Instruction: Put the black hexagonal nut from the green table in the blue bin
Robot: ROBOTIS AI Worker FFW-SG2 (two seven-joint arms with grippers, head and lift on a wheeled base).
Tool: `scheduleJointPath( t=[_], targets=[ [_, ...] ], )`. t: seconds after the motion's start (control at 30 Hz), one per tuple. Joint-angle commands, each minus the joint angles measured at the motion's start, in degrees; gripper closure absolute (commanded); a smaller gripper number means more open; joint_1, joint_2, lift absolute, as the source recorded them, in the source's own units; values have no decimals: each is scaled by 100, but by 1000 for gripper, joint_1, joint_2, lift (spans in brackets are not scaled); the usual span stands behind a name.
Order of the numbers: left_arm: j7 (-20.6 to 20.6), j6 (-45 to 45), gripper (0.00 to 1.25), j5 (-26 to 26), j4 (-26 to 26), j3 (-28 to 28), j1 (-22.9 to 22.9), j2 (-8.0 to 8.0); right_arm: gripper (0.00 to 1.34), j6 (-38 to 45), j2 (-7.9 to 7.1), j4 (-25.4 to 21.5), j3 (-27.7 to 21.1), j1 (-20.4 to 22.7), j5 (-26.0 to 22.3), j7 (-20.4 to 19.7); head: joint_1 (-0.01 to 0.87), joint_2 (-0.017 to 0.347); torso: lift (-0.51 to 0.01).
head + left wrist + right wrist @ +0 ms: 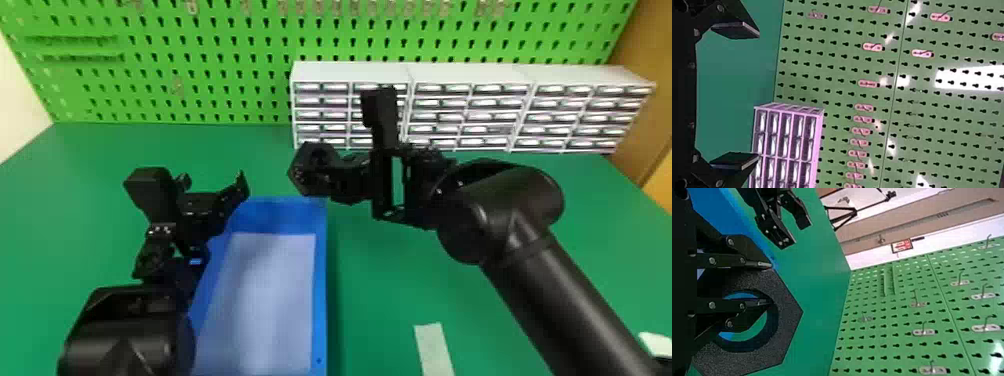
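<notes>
The right pincer was found clamped on one side of the black hexagonal nut, with one finger in the hole and the other against the outer edge. The blue bin stood on the green table, nearer the robot and to the left of that pincer; the left pincer, across the bin's far end, was empty, its fingers spread wide.
</notes>
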Motion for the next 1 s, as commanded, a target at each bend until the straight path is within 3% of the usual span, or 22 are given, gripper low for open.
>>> scheduleJointPath(
  t=[0.0, 0.97],
  targets=[
    [0, 0, 179, 0, 2, 0, 0, 0, 1131, 2, 9, 99, 95, -36, -43, 12, 686, 51, -97],
    [0, 0, 179, -9, 2, -9, -9, 0, 1131, -7, 0, 529, 789, -273, -508, 91, 686, 51, -97]
  ],
)
